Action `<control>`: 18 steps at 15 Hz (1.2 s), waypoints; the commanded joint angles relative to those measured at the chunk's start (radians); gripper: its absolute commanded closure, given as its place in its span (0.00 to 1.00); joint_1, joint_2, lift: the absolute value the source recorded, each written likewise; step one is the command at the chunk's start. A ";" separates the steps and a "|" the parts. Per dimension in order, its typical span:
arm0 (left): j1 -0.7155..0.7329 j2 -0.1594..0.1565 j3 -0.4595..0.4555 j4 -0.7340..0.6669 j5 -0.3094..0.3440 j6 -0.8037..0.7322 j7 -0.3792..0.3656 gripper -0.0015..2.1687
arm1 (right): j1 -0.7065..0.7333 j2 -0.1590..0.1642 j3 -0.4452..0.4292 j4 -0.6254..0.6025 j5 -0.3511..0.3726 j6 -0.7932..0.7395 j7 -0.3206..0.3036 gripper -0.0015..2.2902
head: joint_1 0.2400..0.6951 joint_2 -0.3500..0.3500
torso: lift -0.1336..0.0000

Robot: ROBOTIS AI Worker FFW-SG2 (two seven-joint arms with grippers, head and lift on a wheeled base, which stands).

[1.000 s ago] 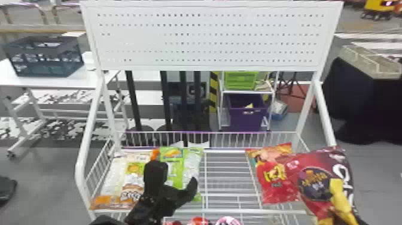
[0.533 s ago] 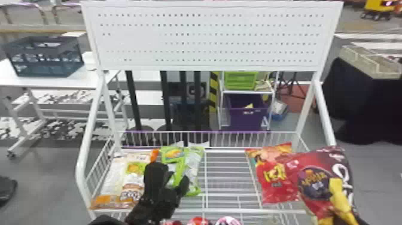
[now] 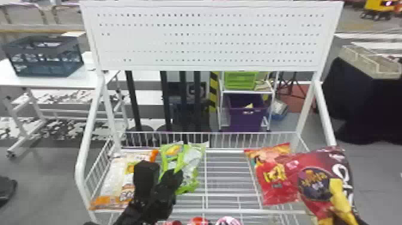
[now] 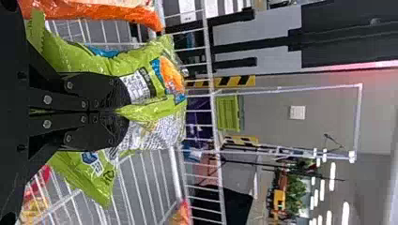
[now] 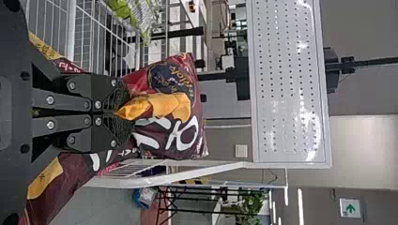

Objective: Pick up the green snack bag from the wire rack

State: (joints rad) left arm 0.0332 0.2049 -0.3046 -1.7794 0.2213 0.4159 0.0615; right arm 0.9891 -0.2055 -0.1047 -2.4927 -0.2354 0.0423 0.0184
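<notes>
Green bag (image 3: 191, 161), head view: on the left half of the rack (image 3: 227, 211), between the white bag (image 3: 115, 179) and bare wires; it lies from the fingers forward and to the robot's right.
Long axis, head view: roughly front to back across the shelf, its far end near the rear wires.
Left gripper (image 3: 161, 169), head view: over the green bag's near left part, reaching in from the front.
Far side, head view: the red bag (image 3: 275, 182) and maroon bag (image 3: 317, 164) are at the robot's right, well apart from the green one.
Left fingers, left wrist view: drawn together on a fold of the green bag, film bulging past the tips and out on both sides.
Hold, left wrist view: the pinch looks near the bag's middle, so I'd expect both ends to hang fairly evenly, with some sag.
Right gripper (image 5: 123, 113), right wrist view: closed on a yellow fold of the maroon bag, so this arm is taken.
Nearer arm: the left, already at the green bag.
Next move: probably straight up, clear of the wires, before any pull towards the robot.
Risk: the slick fold could slip, or a corner could snag on the wire or brush the white bag.
</notes>
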 commanded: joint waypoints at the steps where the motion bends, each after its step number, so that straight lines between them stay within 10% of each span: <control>1: 0.102 0.011 0.033 -0.172 0.024 -0.005 0.017 0.99 | 0.000 0.000 0.002 0.000 0.001 0.000 0.000 0.95 | 0.57 0.50 | 1.00; 8: 0.501 0.059 0.229 -0.552 0.029 -0.101 0.015 0.99 | -0.003 -0.002 0.003 0.005 -0.004 0.000 0.002 0.95 | 0.57 0.50 | 1.00; 18: 0.817 0.053 0.472 -0.601 0.075 -0.444 0.001 0.99 | -0.017 -0.008 0.008 0.014 -0.007 0.000 0.002 0.95 | 0.57 0.50 | 1.00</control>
State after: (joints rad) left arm 0.8322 0.2598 0.1380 -2.3841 0.2872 -0.0273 0.0632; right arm 0.9726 -0.2133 -0.0965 -2.4792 -0.2423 0.0423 0.0199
